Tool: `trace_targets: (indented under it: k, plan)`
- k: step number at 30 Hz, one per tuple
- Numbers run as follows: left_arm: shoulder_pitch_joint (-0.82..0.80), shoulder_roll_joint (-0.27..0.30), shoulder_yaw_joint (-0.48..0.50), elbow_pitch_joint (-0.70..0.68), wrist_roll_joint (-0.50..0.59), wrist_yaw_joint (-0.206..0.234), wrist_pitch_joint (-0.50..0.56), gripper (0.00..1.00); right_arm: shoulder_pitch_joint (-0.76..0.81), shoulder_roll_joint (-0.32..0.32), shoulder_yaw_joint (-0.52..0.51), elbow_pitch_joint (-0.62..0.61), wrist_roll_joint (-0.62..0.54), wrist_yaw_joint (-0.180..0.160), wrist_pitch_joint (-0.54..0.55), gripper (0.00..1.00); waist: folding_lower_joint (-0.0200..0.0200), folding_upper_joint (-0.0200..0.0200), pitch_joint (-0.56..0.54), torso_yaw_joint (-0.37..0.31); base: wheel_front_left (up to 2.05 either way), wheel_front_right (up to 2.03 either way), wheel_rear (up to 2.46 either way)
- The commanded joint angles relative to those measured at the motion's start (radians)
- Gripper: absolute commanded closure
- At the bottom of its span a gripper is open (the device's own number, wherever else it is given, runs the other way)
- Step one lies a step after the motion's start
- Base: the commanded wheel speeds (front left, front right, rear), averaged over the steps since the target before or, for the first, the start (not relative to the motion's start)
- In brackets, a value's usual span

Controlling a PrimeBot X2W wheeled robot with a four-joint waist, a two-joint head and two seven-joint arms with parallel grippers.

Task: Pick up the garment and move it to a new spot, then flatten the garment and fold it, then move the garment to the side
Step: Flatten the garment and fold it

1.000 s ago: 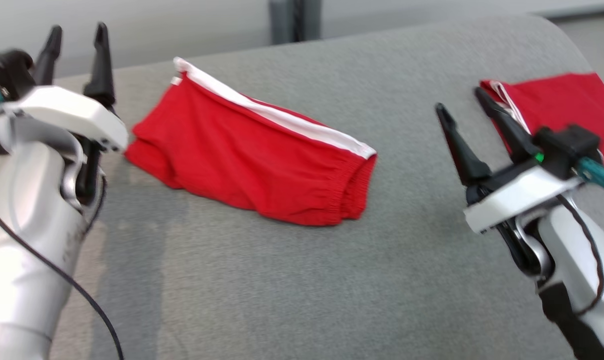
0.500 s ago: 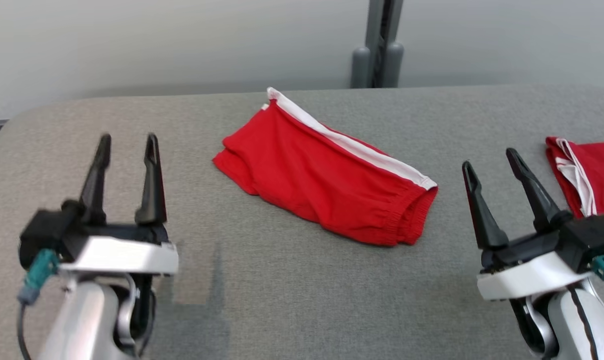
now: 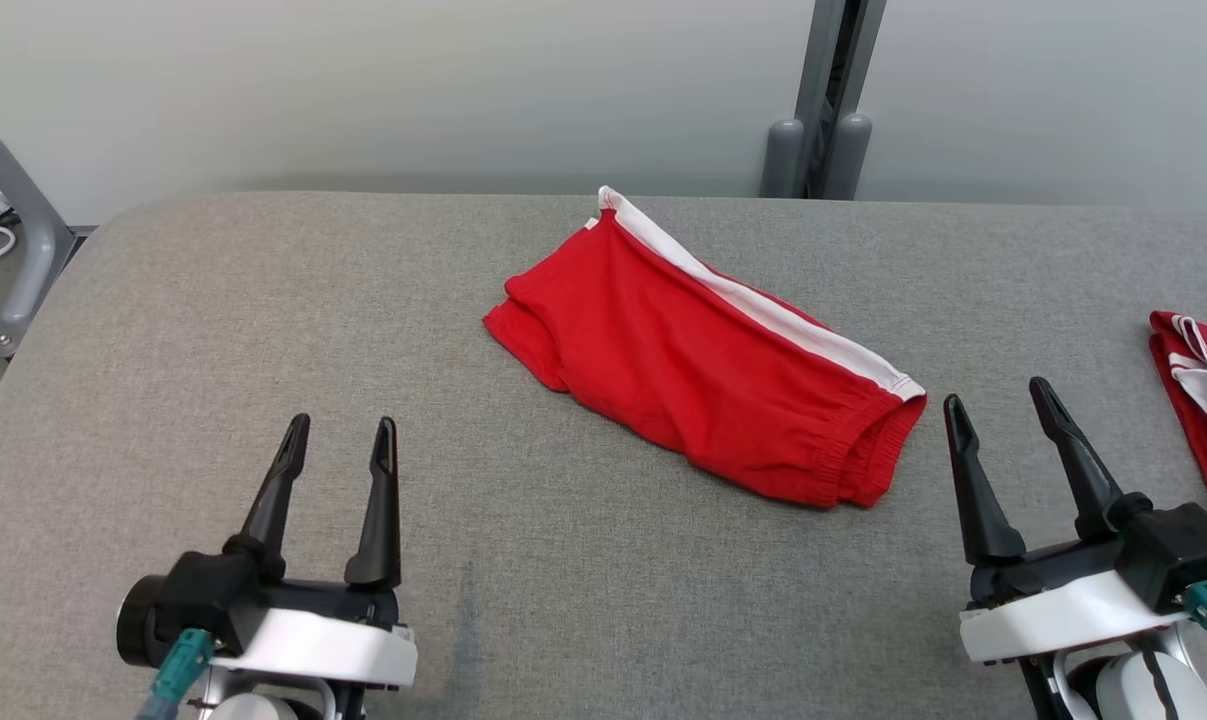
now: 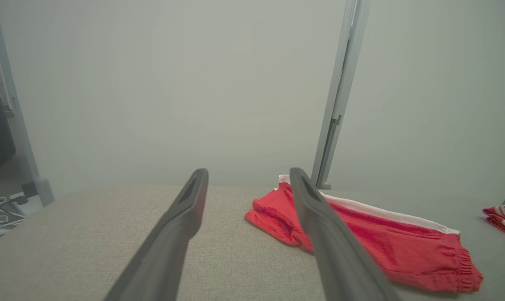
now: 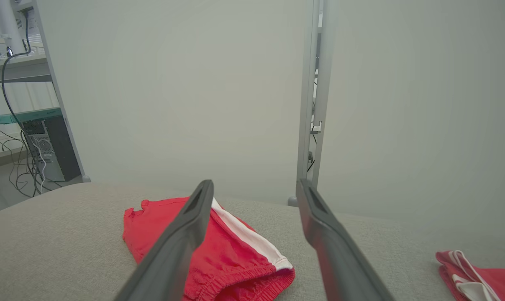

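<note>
Left gripper (image 3: 344, 423) and right gripper (image 3: 995, 391) stood wide open and empty, apart from the red shorts (image 3: 703, 370) on the table (image 3: 263, 330); the right wrist view caught a computer (image 5: 47, 148).

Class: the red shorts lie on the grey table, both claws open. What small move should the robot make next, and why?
Probably ease the right claw forward and left to the waistband end of the red shorts: that end lies nearest it, both it and the left claw stand open and empty, and the shorts lie untouched on the grey table.
</note>
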Motion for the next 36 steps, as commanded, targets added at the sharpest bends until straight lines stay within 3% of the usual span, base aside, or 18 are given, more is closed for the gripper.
trace_targets:
  k: [1,11,14,22,36]
  plan:
    - [0.012,0.001,0.000,-0.006,0.026,-0.003,0.001,0.00,0.010,0.002,-0.003,0.003,-0.010,0.000,0.000,0.00,0.0000,0.0000,0.003,-0.001,0.00,0.00,0.00]
    - [0.021,-0.003,-0.020,-0.004,-0.011,0.018,0.001,0.00,0.000,0.008,-0.009,0.018,-0.001,0.000,0.000,0.00,0.0000,0.0000,0.011,-0.007,0.00,0.00,0.00]
    - [0.017,-0.003,-0.029,0.001,-0.005,0.020,0.001,0.00,0.015,0.018,-0.008,0.075,0.039,0.000,0.000,0.00,0.0000,0.0000,0.014,-0.006,0.00,0.00,0.00]
    - [0.005,-0.003,-0.072,0.035,-0.006,0.026,0.001,0.00,-0.056,0.057,-0.003,0.259,0.414,0.000,0.124,0.00,0.0000,0.0000,0.037,0.022,0.00,0.00,0.00]
    - [-0.019,-0.003,-0.111,0.040,-0.013,0.033,0.001,0.00,-0.184,0.063,-0.050,0.462,0.752,0.000,0.242,0.00,0.0000,0.0000,0.083,0.124,0.00,0.00,0.00]
